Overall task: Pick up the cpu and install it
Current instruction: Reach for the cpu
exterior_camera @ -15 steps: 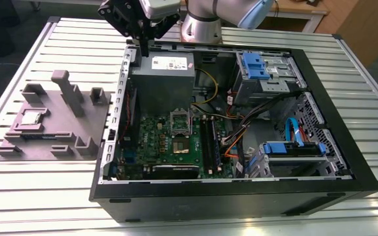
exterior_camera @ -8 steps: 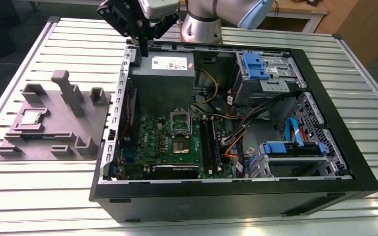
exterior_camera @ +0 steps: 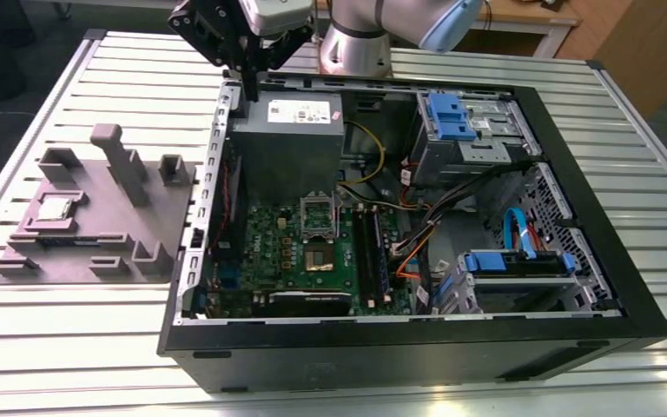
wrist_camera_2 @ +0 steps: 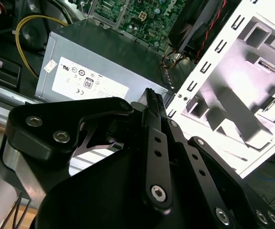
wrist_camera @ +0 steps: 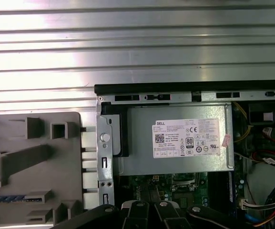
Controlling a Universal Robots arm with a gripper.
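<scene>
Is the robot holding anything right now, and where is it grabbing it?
Nothing is held. The gripper hangs by the computer case's rim, fingers shut on nothing; the cpu lies on the grey tray beside it.

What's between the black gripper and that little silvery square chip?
In the exterior view, bare ribbed metal table, then a tall grey plastic post, lie between the black gripper and the silvery square cpu.

Gripper (wrist_camera_2: 152, 100) body past view's edge
</scene>
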